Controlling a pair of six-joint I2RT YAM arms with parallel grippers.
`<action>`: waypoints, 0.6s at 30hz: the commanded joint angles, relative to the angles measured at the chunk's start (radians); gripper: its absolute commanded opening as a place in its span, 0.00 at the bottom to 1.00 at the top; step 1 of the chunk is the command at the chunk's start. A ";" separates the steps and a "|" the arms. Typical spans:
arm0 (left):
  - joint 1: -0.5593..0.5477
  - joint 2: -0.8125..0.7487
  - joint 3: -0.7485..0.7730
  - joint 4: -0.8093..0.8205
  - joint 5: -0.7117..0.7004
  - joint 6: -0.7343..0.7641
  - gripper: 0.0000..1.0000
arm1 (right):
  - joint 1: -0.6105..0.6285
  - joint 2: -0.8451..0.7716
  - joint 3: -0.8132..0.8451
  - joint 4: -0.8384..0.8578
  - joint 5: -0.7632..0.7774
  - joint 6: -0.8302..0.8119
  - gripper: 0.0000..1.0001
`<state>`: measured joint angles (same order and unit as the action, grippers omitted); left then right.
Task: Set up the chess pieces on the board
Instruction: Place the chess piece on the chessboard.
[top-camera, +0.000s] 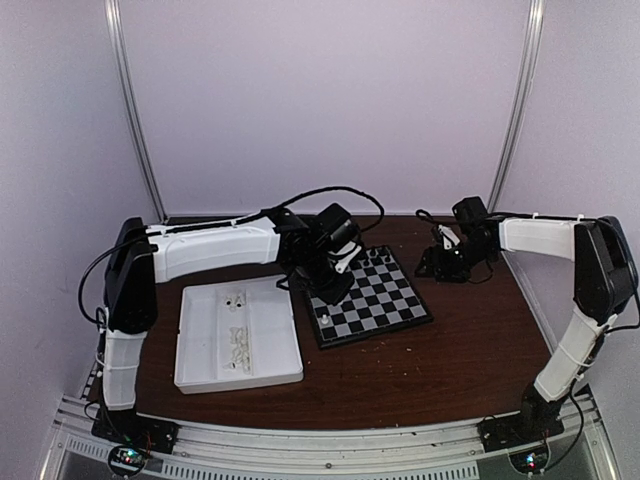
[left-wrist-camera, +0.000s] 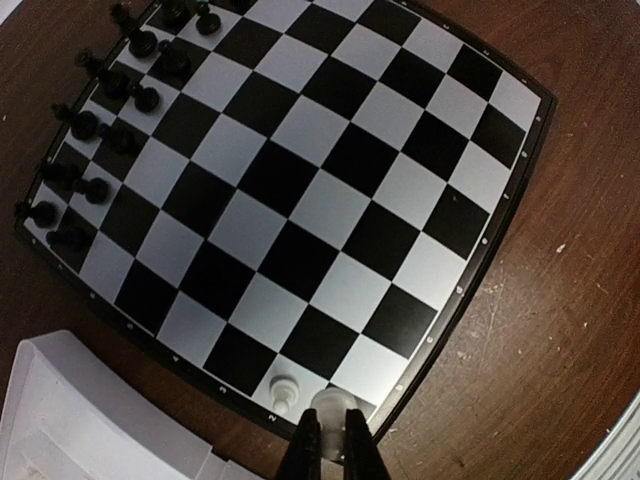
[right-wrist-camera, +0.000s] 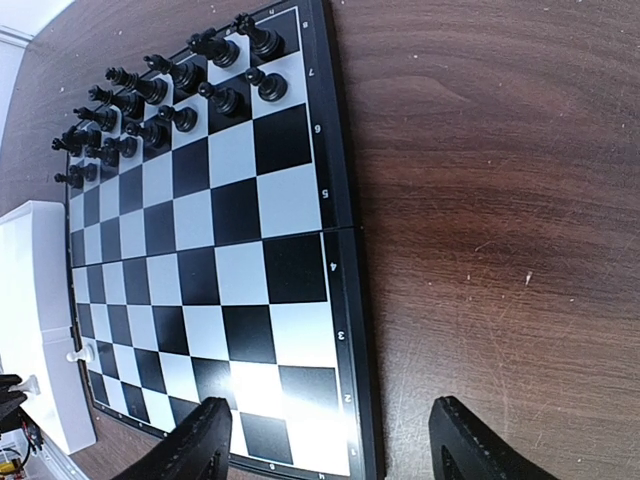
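Note:
The board (left-wrist-camera: 300, 210) lies mid-table, also seen from above (top-camera: 372, 300) and from the right wrist (right-wrist-camera: 230, 260). My left gripper (left-wrist-camera: 332, 442) is shut on a white chess piece (left-wrist-camera: 336, 408) just over the board's near corner square. In the top view the left gripper (top-camera: 338, 276) hangs over the board's left edge. One white pawn (left-wrist-camera: 284, 390) stands on the square beside it and shows again in the right wrist view as a white pawn (right-wrist-camera: 82, 352). My right gripper (right-wrist-camera: 335, 440) is open and empty above the board's rim, and the top view places the right gripper (top-camera: 443, 262) just right of the board.
Black chessmen (left-wrist-camera: 110, 110) fill the two far rows (right-wrist-camera: 160, 95). A white compartmented tray (top-camera: 190, 340) left of the board holds several loose white pieces (top-camera: 237, 345); its corner (left-wrist-camera: 60, 420) lies close to my left gripper. Brown table (right-wrist-camera: 500, 200) lies right of the board.

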<state>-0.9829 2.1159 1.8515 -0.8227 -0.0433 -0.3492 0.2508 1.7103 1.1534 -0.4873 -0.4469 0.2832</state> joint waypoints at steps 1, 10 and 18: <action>-0.003 0.063 0.074 0.033 0.034 0.048 0.03 | -0.004 -0.038 -0.004 -0.014 0.029 -0.008 0.71; -0.003 0.137 0.114 0.033 0.014 0.068 0.03 | -0.005 -0.070 -0.014 -0.023 0.048 -0.016 0.71; -0.003 0.177 0.120 0.028 0.009 0.074 0.03 | -0.005 -0.074 -0.016 -0.028 0.057 -0.018 0.71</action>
<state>-0.9829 2.2635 1.9419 -0.8104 -0.0261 -0.2924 0.2508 1.6653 1.1515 -0.5060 -0.4187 0.2752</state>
